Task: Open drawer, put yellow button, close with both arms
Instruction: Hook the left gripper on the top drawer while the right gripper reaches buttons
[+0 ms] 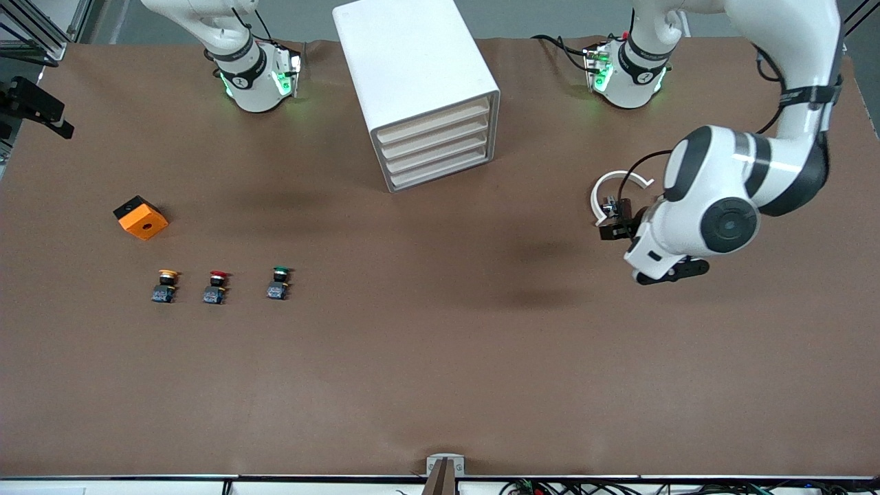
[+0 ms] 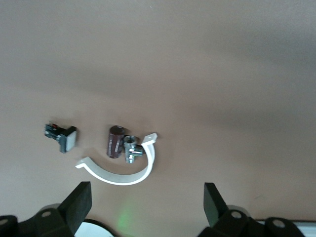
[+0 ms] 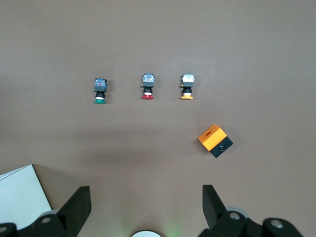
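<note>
The white cabinet stands at the robots' edge of the table, and its top drawer is closed. The yellow button stands toward the right arm's end, in a row with a red button and a green button. It also shows in the right wrist view. My right gripper is open and empty, high over the table; it shows at the left edge of the front view. My left gripper is open and empty over the left arm's end of the table, far from the cabinet.
An orange block with a hole lies beside the button row, farther from the front camera. A white curved clamp, a brown cylinder, a metal fitting and a small switch lie under my left gripper.
</note>
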Robot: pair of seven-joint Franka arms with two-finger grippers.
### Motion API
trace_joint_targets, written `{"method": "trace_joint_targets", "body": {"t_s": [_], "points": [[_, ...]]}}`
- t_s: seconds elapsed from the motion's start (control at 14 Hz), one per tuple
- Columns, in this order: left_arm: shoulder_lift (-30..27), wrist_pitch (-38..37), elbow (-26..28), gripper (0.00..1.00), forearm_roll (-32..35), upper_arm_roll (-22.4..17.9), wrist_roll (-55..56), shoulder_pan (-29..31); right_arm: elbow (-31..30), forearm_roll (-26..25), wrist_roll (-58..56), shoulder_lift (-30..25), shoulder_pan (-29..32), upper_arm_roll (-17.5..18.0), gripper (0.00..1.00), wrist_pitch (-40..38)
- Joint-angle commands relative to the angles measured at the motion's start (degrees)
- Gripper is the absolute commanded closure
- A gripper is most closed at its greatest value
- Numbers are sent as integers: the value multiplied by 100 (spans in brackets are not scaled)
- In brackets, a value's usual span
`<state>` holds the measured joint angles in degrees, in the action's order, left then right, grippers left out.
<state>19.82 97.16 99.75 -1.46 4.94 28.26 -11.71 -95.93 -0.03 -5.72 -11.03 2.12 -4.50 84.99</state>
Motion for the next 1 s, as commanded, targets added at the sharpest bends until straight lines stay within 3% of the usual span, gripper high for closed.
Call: {"method": "trace_joint_targets", "body": {"t_s": [0.0,0.64,0.78,0.93], "points": [[100,-31,-140,0,5,7,354,-24,74,12,-26,-39,-10,-33,0,0],[592,13,-369,0,-100,481,3059,-25,338,64,35,295,-10,-51,0,-26],[742,-4,-412,0,-451,552,3675,2,355,64,35,295,16,-51,0,-18],[838,-380,-535,0,-478,674,4071,2,364,64,35,382,42,-51,0,35]]}}
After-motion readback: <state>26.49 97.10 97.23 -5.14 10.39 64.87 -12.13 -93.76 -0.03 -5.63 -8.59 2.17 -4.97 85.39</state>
